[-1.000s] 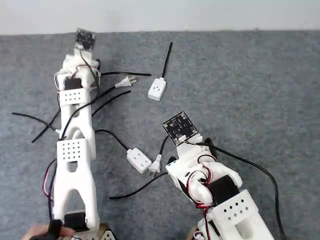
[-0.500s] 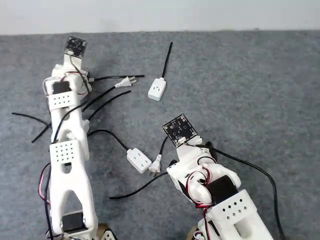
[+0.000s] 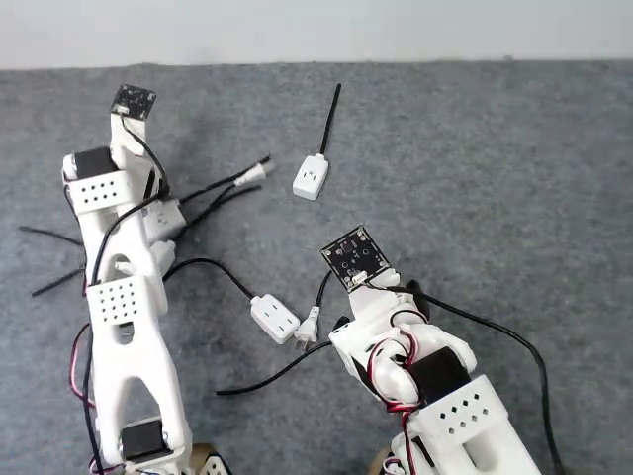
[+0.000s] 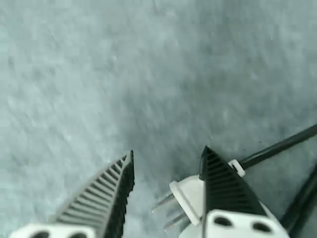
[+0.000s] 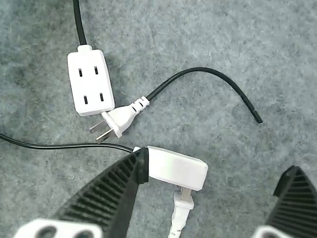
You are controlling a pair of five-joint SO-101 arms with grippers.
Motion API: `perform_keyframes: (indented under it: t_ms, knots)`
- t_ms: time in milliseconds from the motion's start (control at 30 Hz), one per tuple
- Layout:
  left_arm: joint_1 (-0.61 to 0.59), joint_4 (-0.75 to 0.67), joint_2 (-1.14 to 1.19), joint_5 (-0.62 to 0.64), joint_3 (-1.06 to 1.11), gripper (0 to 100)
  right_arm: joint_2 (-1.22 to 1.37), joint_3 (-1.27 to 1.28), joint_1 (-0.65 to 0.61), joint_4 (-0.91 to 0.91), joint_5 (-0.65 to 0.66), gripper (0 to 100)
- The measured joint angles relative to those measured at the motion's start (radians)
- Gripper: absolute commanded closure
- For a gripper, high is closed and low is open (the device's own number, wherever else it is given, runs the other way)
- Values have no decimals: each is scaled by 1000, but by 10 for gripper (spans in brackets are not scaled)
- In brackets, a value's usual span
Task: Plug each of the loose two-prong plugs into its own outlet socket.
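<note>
Right arm: the right gripper (image 5: 216, 163) hangs low over the grey carpet (image 3: 495, 178) with its jaws spread wide and nothing held. I judge the spread is meant to straddle a plug body.
Between its jaws: a white rounded block (image 5: 173, 171) lies against one jaw with a white cord end under it (I cannot tell what it is).
Near plug: a white two-prong plug on a black cord (image 5: 118, 121) lies flat, with its prongs just beside a corner of the socket block and not inserted.
Near socket: a white two-outlet socket block (image 5: 89, 84) has its slots facing up, all empty. The plug probably needs lifting and tipping prongs-down.
Left arm: the left gripper (image 4: 167, 151) sits close to the carpet, jaws parted and clamping nothing.
At its jaw: a second white two-prong plug (image 4: 190, 198) rests against one jaw, its prongs poking into the gap. It looks placed for a pinch, though off-centre.
Farther out: a far white plug (image 3: 259, 170) points toward the small socket (possibly the same plug).
Farthest: a small white single socket (image 3: 311, 176) lies empty near that plug.
</note>
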Motion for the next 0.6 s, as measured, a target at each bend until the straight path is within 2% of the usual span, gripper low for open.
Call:
perform_keyframes:
  t_ms: [133, 400, 600]
  knots:
    - [-9, 58, -15, 0, 0, 814, 0, 0, 0, 0, 0, 593]
    - [-32, 74, -25, 0, 2, 816, 0, 0, 0, 0, 0, 593]
    - [5, 78, -152, -5, 3, 816, 0, 0, 0, 0, 0, 593]
